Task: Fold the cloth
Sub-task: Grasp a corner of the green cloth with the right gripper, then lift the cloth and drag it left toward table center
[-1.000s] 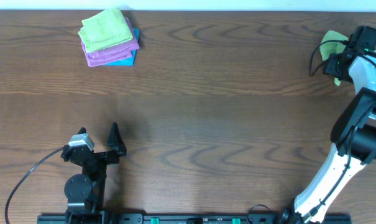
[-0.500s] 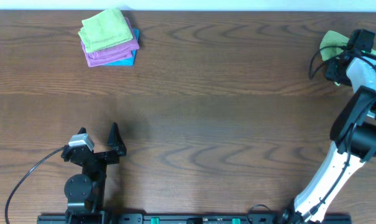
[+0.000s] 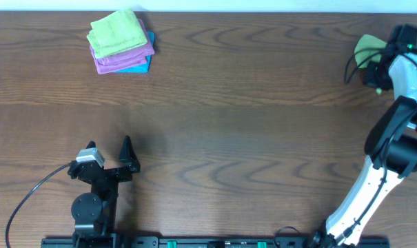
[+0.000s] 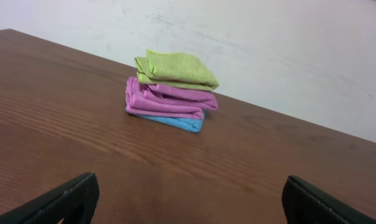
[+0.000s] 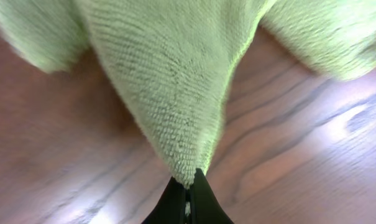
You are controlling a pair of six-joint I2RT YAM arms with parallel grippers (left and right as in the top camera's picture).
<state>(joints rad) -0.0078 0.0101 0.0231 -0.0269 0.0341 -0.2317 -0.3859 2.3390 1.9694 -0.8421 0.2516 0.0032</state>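
Note:
A light green cloth (image 3: 367, 48) lies crumpled at the far right of the table, partly under my right arm. In the right wrist view the cloth (image 5: 169, 81) fills the top, and one corner of it is pinched in my right gripper (image 5: 189, 186), which is shut on it just above the wood. My left gripper (image 4: 188, 202) stands open well above bare table at the front left, nothing between its fingers (image 4: 63, 199). From overhead the left gripper (image 3: 127, 157) sits near the front edge, far from the cloth.
A stack of folded cloths (image 3: 120, 41), green on purple on blue, sits at the back left; the left wrist camera sees this stack (image 4: 172, 90) ahead. The right arm (image 3: 391, 138) reaches up the right side. The table's back edge (image 3: 263, 12) is close behind.
My right gripper has closed on a corner of the green cloth and barely moved. The left arm has not moved.

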